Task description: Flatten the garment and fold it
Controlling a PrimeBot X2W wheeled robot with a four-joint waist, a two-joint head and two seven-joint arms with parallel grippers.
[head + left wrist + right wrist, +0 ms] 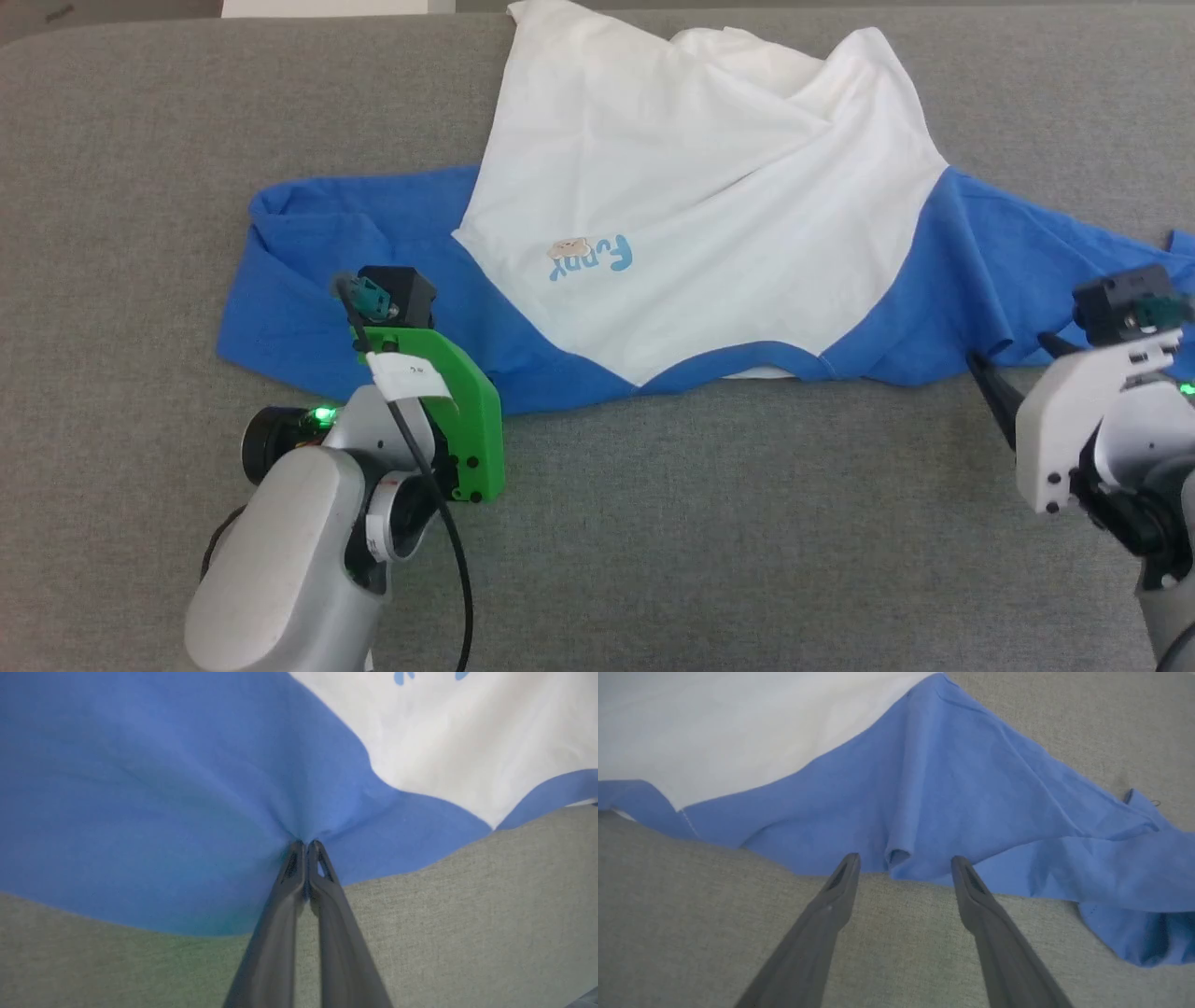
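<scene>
Now left hand point(306, 843) (tight) on garment point(163, 788)

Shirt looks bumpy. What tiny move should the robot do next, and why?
Probably close the right gripper on the blue fold at its open fingertips. The left gripper pinches the other sleeve, so both could then pull the shirt flat.
</scene>
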